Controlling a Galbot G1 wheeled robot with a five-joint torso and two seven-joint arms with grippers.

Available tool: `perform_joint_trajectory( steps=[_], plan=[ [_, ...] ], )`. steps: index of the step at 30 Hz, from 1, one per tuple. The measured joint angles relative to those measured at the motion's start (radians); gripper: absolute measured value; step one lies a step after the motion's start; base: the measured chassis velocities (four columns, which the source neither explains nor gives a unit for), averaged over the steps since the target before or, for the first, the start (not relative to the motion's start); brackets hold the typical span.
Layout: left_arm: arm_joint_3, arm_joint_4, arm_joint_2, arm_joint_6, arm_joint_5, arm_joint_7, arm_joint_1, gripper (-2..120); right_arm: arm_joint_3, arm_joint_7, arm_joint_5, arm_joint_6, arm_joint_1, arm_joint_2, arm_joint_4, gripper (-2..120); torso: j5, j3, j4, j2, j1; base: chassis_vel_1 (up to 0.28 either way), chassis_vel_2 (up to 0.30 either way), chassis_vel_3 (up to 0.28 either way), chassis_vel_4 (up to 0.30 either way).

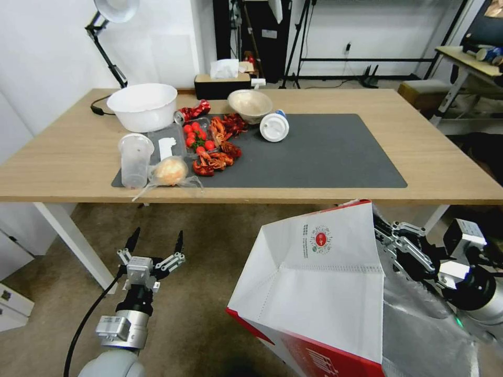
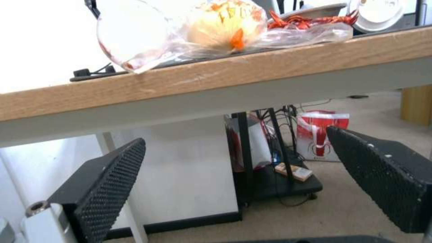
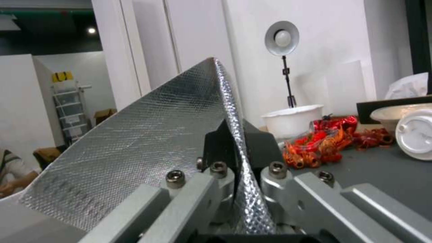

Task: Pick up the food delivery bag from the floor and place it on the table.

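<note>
Food delivery bag [image 1: 319, 293] held off floor [image 1: 209, 246], near right, before table [image 1: 78, 157] edge; tilted, mouth opening right. Right gripper [image 3: 236, 158] pinching its foil rim. Left gripper [image 1: 155, 242] spread wide, near left, below tabletop.

Silver arms, black-padded end effector [image 1: 155, 242] fingers [image 2: 103, 189], black cable.

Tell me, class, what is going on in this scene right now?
The right gripper has its jaws shut on the foil-lined rim of the food delivery bag, holding it in front of the table, below the near edge. The left gripper hangs open and empty below that edge. The table's dark mat carries crayfish, tomatoes, bowls, cups and a bagged bun on its left part.
</note>
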Motion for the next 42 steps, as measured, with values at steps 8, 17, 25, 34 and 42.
perform_joint_trajectory(
  steps=[8,17,25,34,42],
  plan=[
    [0.000,0.002,-0.002,-0.001,-0.001,0.000,-0.002,100,-0.002,0.002,-0.001,0.000,0.003,0.002,0.001,0,0.0000,0.019,0.0000,0.033,0.013,0.000,0.000,0.000,0.000],
    [0.000,-0.004,0.000,-0.002,-0.001,0.001,0.001,100,-0.001,0.002,-0.003,0.001,-0.003,0.007,0.011,0,0.0000,0.048,0.0000,0.082,0.034,0.000,0.000,0.000,0.000],
    [-0.001,-0.008,-0.001,-0.015,-0.001,0.001,0.010,100,-0.001,0.000,-0.008,0.001,-0.013,0.015,0.023,0,0.0000,0.069,0.0000,0.118,0.049,0.000,0.000,0.000,0.000],
    [0.000,-0.013,-0.001,-0.016,0.002,0.000,0.011,100,0.001,-0.001,-0.009,0.001,-0.017,0.016,0.030,0,0.0000,0.092,0.0000,0.160,0.067,0.000,0.000,0.000,0.000],
    [0.000,-0.015,-0.002,-0.017,0.002,-0.001,0.012,100,0.001,-0.002,-0.009,0.001,-0.016,0.016,0.031,0,0.0000,0.114,0.0000,0.197,0.082,0.000,0.000,0.000,0.000]
  ],
)
